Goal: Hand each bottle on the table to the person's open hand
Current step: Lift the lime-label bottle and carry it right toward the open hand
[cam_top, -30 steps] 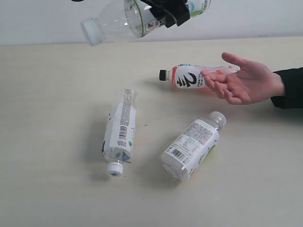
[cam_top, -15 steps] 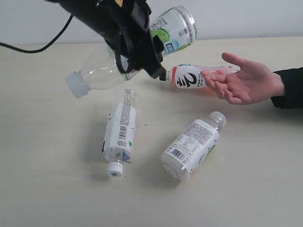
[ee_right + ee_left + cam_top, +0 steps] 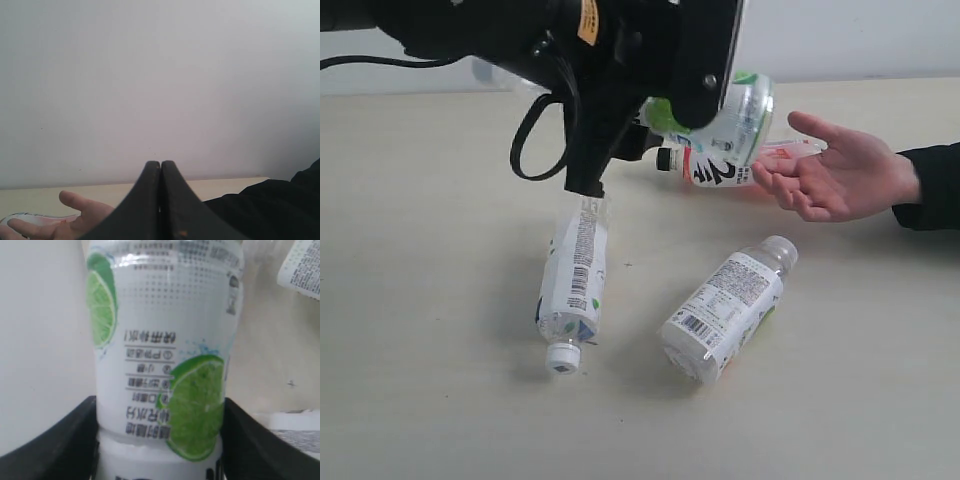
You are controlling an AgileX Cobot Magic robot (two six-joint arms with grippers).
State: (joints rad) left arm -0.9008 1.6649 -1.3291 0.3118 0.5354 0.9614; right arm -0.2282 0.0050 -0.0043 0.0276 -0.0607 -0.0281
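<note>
Beige table point(image 3: 420, 400) bears a cap-forward bottle point(image 3: 575, 275), a base-forward bottle point(image 3: 725, 305) and the pink "2" bottle point(image 3: 705, 172), half hidden by the lime-label bottle point(image 3: 745, 112). Left gripper point(image 3: 160, 440) clamps that one aloft near the open hand point(image 3: 840, 180); right gripper point(image 3: 160, 167) has its fingers pressed together, empty.

The right gripper point(image 3: 160, 165) was seen with its jaws pressed flat together, framed against a pale wall point(image 3: 160, 75). Beyond it, an open hand point(image 3: 65, 220) was held above the table point(image 3: 215, 185), with a pink-and-white bottle point(image 3: 30, 218) touching its fingers. A dark sleeve point(image 3: 270, 205) was shown opposite.
</note>
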